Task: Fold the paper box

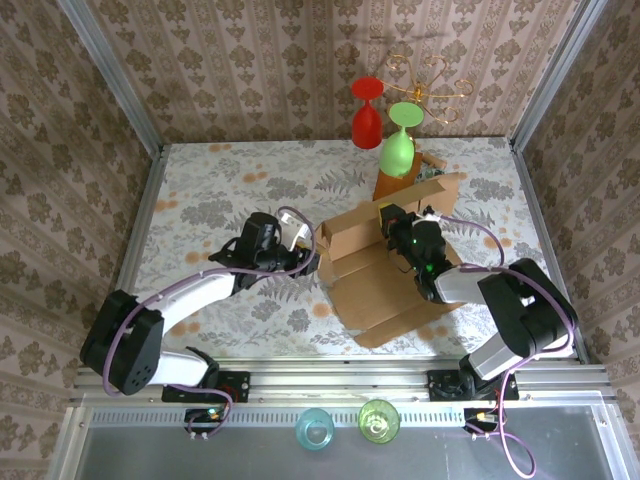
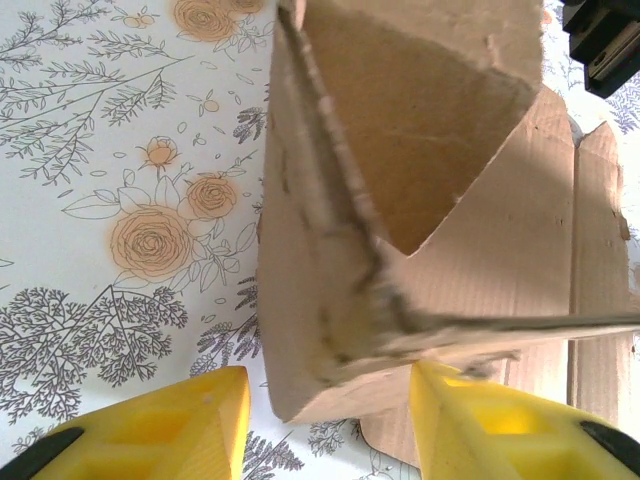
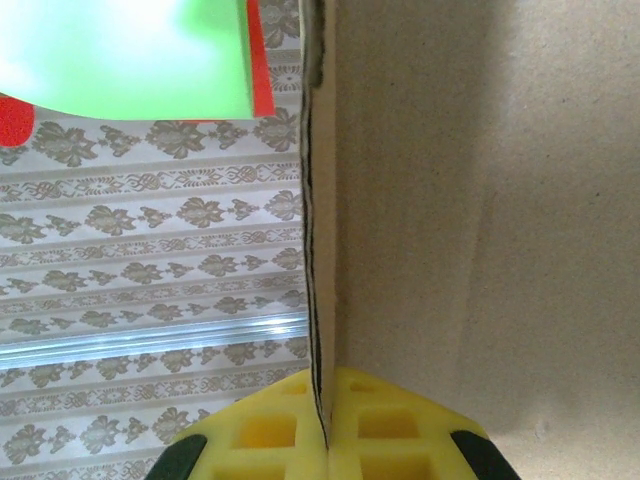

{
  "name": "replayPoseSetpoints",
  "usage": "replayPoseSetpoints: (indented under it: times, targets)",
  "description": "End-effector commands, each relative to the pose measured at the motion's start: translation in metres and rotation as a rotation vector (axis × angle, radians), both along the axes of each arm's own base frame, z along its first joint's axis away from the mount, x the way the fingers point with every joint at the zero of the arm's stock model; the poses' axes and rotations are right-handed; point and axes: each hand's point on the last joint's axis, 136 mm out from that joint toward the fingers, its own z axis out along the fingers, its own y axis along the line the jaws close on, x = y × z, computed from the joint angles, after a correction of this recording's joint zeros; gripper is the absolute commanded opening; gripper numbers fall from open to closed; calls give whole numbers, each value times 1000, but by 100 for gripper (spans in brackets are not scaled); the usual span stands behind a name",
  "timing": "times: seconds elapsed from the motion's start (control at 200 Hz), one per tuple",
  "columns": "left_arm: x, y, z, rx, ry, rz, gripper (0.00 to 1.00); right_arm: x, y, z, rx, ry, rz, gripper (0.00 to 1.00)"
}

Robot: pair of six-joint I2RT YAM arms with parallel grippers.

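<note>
The paper box (image 1: 385, 285) is plain brown cardboard, lying partly folded at the centre right of the flowered table. Its left wall and back panel stand up. My left gripper (image 1: 303, 258) is at the box's left corner. In the left wrist view its yellow fingers (image 2: 150, 430) stand open on either side of that raised corner (image 2: 330, 330), with a gap on the left side. My right gripper (image 1: 392, 228) is at the back panel. In the right wrist view it is shut (image 3: 327, 400) on the edge of an upright cardboard panel (image 3: 480, 220).
A red glass (image 1: 366, 115) and a green glass (image 1: 398, 145) hang upside down from a gold rack (image 1: 432, 82) just behind the box. A small brown stand (image 1: 388, 185) sits under them. A blue cup (image 1: 314, 428) and a green cup (image 1: 378, 420) sit on the near rail.
</note>
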Motion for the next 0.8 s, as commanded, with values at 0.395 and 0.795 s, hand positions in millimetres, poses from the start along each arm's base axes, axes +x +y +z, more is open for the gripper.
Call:
replayPoseSetpoints:
  times: [0.395,0.795]
  targets:
    - [9,-31,2,3,-28,-32,45,9,5,13,25,-39,14,0]
    - [13,-34,-8,58,-54,81,43,12,7,16,42,-41,9,0]
